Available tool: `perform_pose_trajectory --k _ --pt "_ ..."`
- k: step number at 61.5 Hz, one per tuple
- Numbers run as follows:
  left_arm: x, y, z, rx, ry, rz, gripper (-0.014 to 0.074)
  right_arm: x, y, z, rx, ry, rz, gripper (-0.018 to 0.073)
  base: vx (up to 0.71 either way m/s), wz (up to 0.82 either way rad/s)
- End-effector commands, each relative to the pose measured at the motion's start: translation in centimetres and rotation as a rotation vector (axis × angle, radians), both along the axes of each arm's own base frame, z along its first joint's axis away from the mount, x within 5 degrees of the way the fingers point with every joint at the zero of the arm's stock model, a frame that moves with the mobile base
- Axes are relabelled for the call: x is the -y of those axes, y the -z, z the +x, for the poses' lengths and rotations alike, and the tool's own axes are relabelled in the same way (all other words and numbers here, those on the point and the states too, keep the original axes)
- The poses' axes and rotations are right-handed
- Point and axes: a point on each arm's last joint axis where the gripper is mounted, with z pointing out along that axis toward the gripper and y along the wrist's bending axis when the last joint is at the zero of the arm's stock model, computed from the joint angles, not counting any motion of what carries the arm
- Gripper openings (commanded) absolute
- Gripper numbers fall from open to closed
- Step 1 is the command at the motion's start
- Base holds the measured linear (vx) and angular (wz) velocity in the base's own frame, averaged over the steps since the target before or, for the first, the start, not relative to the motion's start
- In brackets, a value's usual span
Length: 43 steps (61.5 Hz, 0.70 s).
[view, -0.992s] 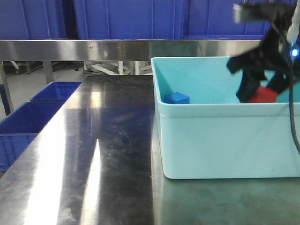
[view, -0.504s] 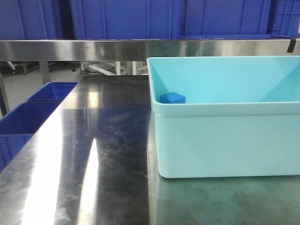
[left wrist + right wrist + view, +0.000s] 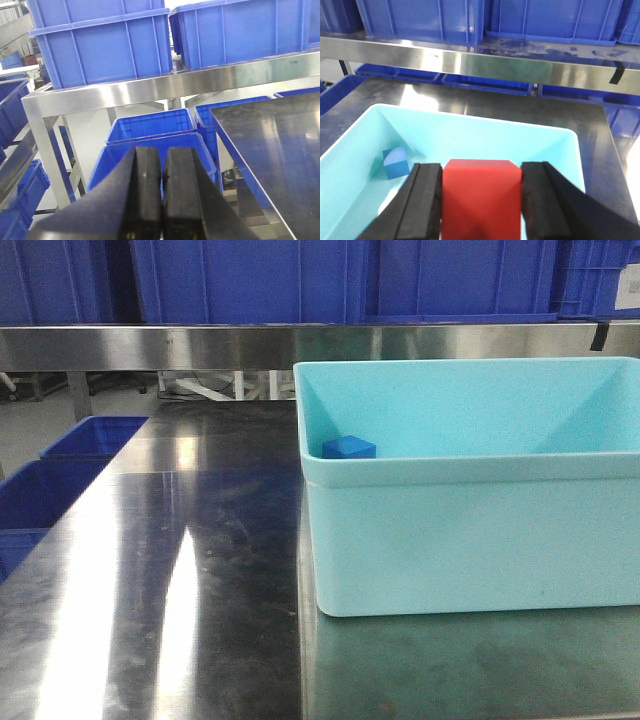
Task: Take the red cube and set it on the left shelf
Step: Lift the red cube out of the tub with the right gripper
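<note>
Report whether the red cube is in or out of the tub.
Out. The right pincer is shut on the red cube above the light blue tub; the front view shows only the small blue cube inside.

Light blue tub (image 3: 470, 540) stands on the flat steel table (image 3: 170, 600), occupying the right side. One small blue cube (image 3: 349, 447) lies on the tub floor, just beside the left wall. Table surface left of the tub is reflective and scuffed. Open dark blue crates (image 3: 70, 465) sit lower, beyond the table's left edge.
</note>
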Motion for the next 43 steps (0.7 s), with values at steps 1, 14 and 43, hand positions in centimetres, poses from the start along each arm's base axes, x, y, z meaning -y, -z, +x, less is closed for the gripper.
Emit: perform_pose_trajectory --k 1,14,43 --pt "0.0 -0.1 0.0 0.069 0.004 -0.005 0.0106 0.2 -1.3 -0.7 0.156 -0.008 0.023 0.0057 0.0 0.0" --pt "0.0 -0.1 0.0 0.069 0.004 -0.005 0.0106 0.4 0.1 -1.6 0.152 -0.009 0.022 0.0057 0.0 0.0" --pt "0.0 -0.1 0.0 0.069 0.004 -0.005 0.0106 0.4 0.4 -1.6 0.129 -0.007 0.016 0.0057 -0.01 -0.04"
